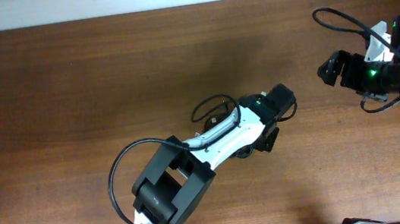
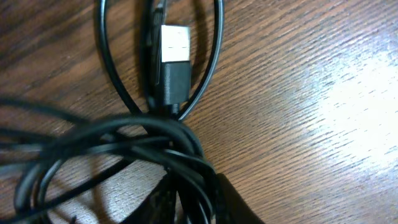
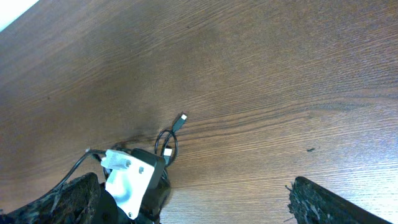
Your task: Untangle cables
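The dark wood-grain table (image 1: 66, 82) carried little beyond the two arms. The cables (image 2: 155, 140) lay knotted near its middle, under the left gripper (image 1: 262, 141). It hung low over the snarl, probably to pick up the whole bundle; whether its jaws pinched anything I could not tell. The right gripper (image 1: 331, 70) stood well apart at the right edge, fingers (image 3: 329, 202) spread wide and empty, likely to leave room. One USB-A plug (image 2: 174, 50) showed close up, and two plug ends showed from the right wrist. The cords were too tangled to count.
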You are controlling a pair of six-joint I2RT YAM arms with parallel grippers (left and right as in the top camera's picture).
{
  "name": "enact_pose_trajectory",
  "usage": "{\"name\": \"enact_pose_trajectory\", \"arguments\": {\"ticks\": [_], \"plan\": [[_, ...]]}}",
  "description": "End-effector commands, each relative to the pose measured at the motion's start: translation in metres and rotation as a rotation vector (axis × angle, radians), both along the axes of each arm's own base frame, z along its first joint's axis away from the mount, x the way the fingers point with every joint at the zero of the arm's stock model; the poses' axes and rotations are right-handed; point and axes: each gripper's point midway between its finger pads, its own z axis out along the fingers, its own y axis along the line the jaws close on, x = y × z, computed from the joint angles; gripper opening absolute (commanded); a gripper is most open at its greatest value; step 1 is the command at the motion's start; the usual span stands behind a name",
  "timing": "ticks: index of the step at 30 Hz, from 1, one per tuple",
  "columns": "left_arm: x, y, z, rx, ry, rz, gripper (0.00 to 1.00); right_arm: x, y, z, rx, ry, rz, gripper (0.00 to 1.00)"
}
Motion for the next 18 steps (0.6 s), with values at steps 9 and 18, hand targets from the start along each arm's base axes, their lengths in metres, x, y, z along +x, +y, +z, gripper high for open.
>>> {"name": "enact_pose_trajectory", "arguments": {"ticks": [9, 18], "plan": [[0.023, -0.011, 0.109, -0.381, 0.172, -0.160, 0.00, 0.003, 0.009, 0.009, 0.049, -0.030, 0.035, 0.99], [0.029, 0.011, 0.212, -0.962, 0.265, -0.390, 0.00, 0.014, 0.052, 0.038, 0.323, -0.106, 0.094, 0.70]]}}
